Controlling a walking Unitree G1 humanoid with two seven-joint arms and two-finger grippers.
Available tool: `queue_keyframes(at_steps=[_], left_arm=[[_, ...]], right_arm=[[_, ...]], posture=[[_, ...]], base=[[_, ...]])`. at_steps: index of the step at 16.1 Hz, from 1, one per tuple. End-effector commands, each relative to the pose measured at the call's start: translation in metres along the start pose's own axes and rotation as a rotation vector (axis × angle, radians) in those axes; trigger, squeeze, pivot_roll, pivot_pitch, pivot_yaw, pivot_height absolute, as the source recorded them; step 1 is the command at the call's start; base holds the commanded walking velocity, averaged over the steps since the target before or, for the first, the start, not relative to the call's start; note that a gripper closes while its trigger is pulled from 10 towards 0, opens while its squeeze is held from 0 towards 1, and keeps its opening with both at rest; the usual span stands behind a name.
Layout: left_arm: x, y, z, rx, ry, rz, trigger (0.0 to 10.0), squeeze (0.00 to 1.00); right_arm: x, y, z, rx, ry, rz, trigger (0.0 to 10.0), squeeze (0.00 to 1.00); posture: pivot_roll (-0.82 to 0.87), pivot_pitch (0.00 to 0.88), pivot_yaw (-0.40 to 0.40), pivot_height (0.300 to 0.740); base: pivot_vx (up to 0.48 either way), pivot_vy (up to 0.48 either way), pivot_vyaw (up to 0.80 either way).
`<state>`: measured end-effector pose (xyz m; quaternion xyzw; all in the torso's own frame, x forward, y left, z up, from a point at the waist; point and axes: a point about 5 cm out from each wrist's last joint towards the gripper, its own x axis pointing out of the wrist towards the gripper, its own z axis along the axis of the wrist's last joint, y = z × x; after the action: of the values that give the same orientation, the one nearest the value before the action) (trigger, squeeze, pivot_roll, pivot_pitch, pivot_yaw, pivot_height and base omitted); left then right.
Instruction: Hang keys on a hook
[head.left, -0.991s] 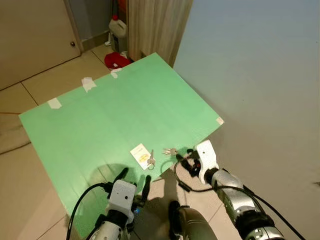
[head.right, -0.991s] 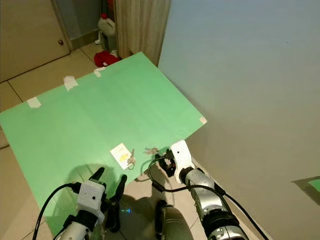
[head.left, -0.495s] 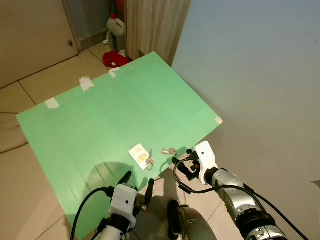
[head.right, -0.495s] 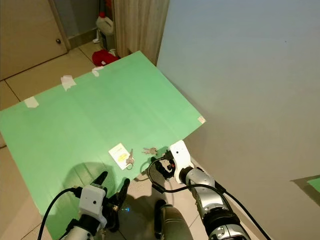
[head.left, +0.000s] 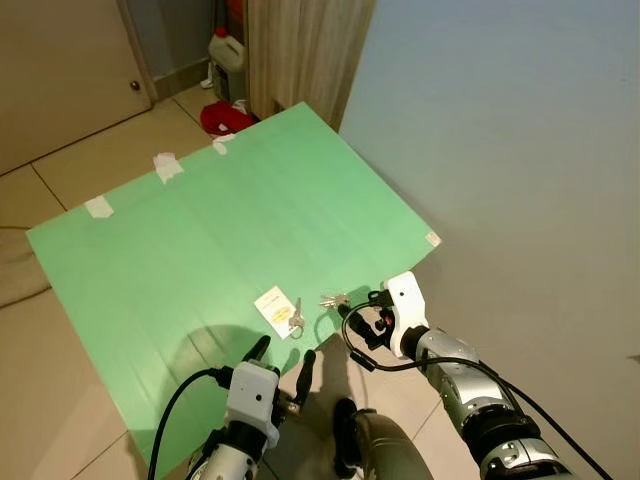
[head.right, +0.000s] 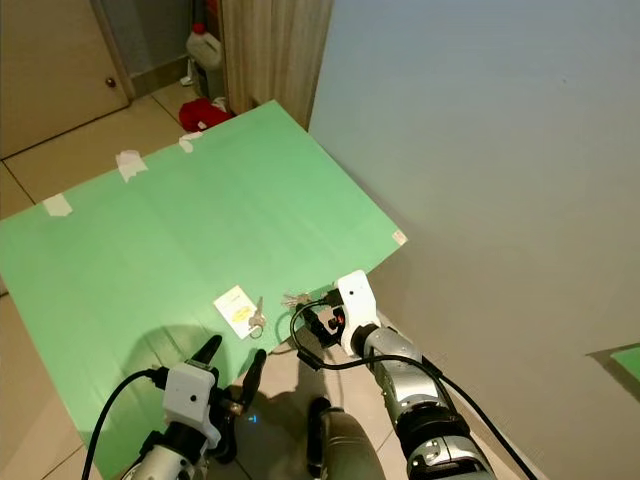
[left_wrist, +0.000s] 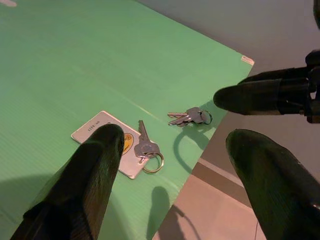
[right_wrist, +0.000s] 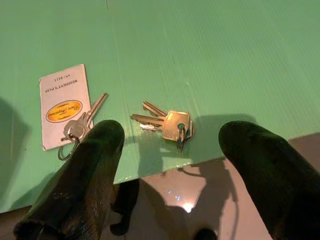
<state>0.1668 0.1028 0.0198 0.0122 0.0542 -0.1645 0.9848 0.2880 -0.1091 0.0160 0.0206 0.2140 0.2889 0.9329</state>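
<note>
- Raised above the floor, a green board (head.left: 230, 230) carries a small bunch of keys (right_wrist: 167, 123) close to its near edge, not far from its right-hand corner.
- Just beside them, further from that corner, a single key on a ring (left_wrist: 146, 148) rests against a white tag card (left_wrist: 107, 142).
- Right gripper (head.left: 362, 322) hovers low at the board's near edge, jaws spread wide, the bunch between its fingertips (right_wrist: 85, 180) in the wrist view but untouched.
- Left gripper (head.left: 283, 362) hangs over the near edge too, fingers (left_wrist: 90, 180) wide apart, holding nothing.
- Beyond the far corner stand a white jug (head.left: 226, 52) and a red item (head.left: 222, 118).
</note>
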Motion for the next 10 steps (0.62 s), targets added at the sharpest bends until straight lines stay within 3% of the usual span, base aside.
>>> queue_keyframes(at_steps=[1, 10], left_arm=[[-0.0043, -0.0076, -0.0042, -0.023, 0.017, -0.022, 10.0, 0.0], [-0.0007, -0.0085, -0.0028, -0.013, 0.011, -0.028, 10.0, 0.0]], right_arm=[[-0.0041, -0.0028, -0.0116, 0.046, 0.037, -0.026, 10.0, 0.0], [0.0053, 0.0044, -0.0143, 0.059, 0.085, -0.012, 10.0, 0.0]], posture=[[-0.09, 0.285, -0.147, 0.74], [-0.08, 0.278, -0.137, 0.74]], base=[[0.0, 0.0, 0.0], [0.0, 0.0, 0.0]])
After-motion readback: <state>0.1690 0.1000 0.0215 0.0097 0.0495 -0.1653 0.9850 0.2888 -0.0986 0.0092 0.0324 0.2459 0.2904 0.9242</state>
